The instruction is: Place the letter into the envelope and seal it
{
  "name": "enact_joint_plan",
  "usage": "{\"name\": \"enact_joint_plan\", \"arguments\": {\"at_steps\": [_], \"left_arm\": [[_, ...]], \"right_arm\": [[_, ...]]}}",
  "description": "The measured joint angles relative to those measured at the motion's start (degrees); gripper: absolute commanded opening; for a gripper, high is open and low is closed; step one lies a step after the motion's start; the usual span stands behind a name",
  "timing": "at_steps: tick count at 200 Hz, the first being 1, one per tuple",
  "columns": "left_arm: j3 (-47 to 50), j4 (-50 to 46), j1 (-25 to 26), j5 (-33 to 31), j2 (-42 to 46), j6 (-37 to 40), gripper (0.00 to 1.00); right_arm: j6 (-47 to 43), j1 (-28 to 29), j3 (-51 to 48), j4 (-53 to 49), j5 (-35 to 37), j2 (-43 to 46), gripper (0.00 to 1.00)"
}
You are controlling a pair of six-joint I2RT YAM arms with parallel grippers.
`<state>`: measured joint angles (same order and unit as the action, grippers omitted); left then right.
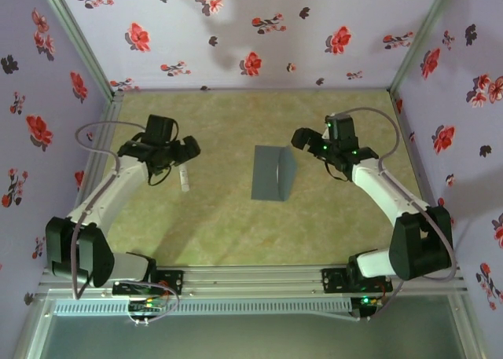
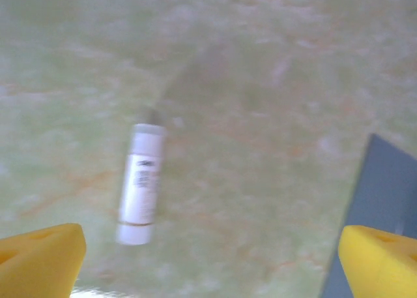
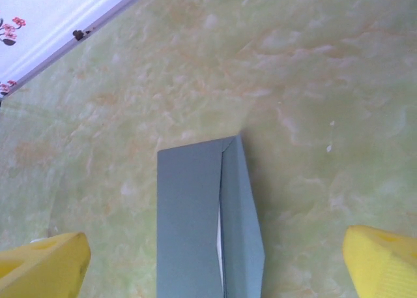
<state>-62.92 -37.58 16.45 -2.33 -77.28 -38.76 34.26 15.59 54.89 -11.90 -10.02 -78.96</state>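
The slate-grey envelope [image 1: 271,173] lies flat in the middle of the table, its pointed flap [image 3: 242,213] turned out to the right of the body. A thin white sliver of the letter [image 3: 219,244] shows at the mouth along the fold; the rest is hidden inside. My right gripper [image 1: 302,139] hovers just right of the envelope's far end, open, with the envelope [image 3: 189,220] below its wide-apart yellow fingers [image 3: 384,262]. My left gripper [image 1: 187,148] hangs open to the left, above the table, with nothing between its yellow fingers [image 2: 39,259].
A small white stick [image 1: 185,179] lies on the table under the left gripper, sharper in the left wrist view [image 2: 140,184]. Flowered walls and metal rails [image 1: 102,84] close the table in on three sides. Bare tabletop lies in front of the envelope.
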Motion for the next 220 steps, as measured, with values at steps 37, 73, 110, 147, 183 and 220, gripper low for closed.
{"name": "enact_joint_plan", "arguments": {"at_steps": [37,73,110,147,183,220], "left_arm": [[-0.4,-6.9,-1.6,0.9,-5.2,6.8,0.95],[-0.3,-7.1,-1.6,1.7,-13.0,9.2,0.89],[-0.4,-4.0,-1.6,1.9,-17.6,10.7,0.78],[-0.4,-0.9,-1.6,1.7,-19.6,12.2,0.71],[-0.5,1.2,-1.6,0.9,-21.9,13.3,0.68],[-0.6,2.2,-1.6,0.3,-23.2,14.1,0.61]], "right_arm": [[0.2,-0.4,0.0,1.6,-3.4,-4.7,0.89],[-0.9,1.9,1.5,0.0,-4.6,-7.2,0.89],[-1.3,2.8,1.9,-0.5,-5.0,-7.2,0.89],[-1.4,2.8,1.7,-1.1,-5.0,-7.2,0.89],[-1.8,2.8,1.3,-1.7,-5.0,-7.2,0.88],[-1.8,2.8,1.3,-1.7,-5.0,-7.2,0.87]]}}
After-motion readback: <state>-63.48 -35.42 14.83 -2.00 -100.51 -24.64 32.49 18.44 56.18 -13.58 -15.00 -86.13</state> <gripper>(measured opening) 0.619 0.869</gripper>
